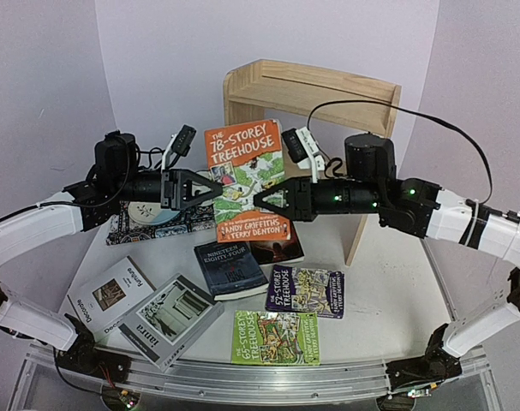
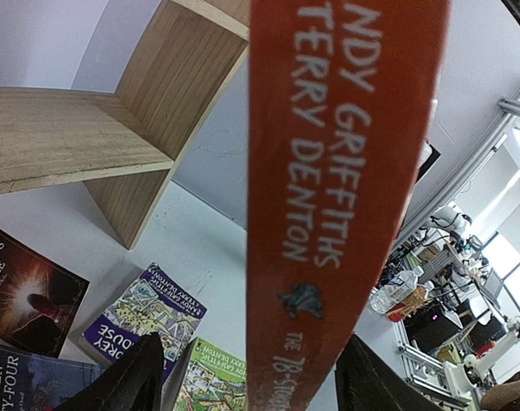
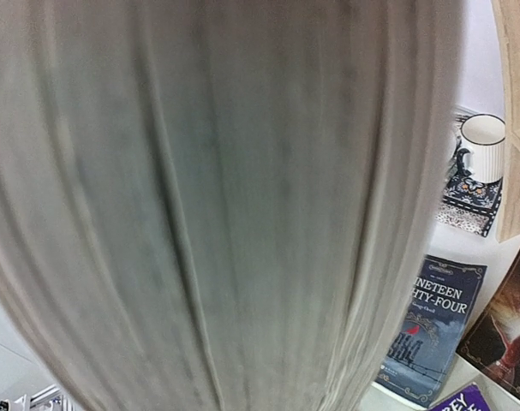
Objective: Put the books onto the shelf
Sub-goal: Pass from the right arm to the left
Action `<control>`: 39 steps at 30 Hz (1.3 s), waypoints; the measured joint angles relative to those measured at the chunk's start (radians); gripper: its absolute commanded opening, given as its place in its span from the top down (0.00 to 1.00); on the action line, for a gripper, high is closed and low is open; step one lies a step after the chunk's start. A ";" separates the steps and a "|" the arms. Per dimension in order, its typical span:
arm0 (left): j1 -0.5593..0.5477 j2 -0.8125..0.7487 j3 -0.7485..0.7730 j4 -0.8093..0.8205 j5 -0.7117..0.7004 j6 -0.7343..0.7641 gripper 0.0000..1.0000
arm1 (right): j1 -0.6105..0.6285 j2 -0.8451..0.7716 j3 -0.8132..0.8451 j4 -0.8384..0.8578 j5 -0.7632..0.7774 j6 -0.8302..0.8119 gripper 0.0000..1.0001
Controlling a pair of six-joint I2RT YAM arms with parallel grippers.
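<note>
The right claw [image 1: 261, 199] pinches the right edge of the orange Treehouse book [image 1: 247, 180] and holds it upright, front cover facing the near side. In the right wrist view the book's page edges [image 3: 217, 205] fill almost the whole picture, blurred.

The left claw [image 1: 215, 190] is at the book's left edge with its jaws spread. In the left wrist view its dark fingers [image 2: 127, 381] stand on either side of the orange spine [image 2: 345, 171], with a visible gap on one side.

The book is on the near side of the pine shelf [image 1: 311, 90], in front of its lower opening and not in it.

The other six books lie flat on the white table [image 1: 379, 274]:
- Three Days to See [image 1: 281, 250] lies just below the held book.
- Nineteen Eighty-Four [image 1: 230, 268] lies just left of it.
- The purple Treehouse book [image 1: 305, 291] lies nearer and to the right.
- The green Treehouse book [image 1: 275, 337] lies by the near edge.
- The grey ianra [image 1: 170, 321] lies near left.
- The white Decorate [image 1: 110, 300] is the leftmost book.

A patterned placemat [image 1: 148, 223] lies far left under the left arm, and a white mug [image 3: 482, 147] stands on it.
</note>
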 measured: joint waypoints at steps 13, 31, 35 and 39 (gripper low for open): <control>-0.008 0.000 0.001 0.008 -0.012 -0.028 0.79 | 0.000 0.056 0.014 0.053 -0.021 0.039 0.92; -0.020 -0.017 -0.003 -0.020 -0.090 -0.007 1.00 | -0.006 0.047 -0.011 0.090 0.023 -0.006 0.02; -0.021 -0.035 -0.026 -0.031 -0.154 0.021 1.00 | -0.005 0.001 -0.071 0.077 0.081 -0.045 0.02; -0.020 -0.050 -0.063 -0.038 -0.253 0.052 1.00 | -0.005 -0.068 -0.136 0.043 0.155 -0.079 0.02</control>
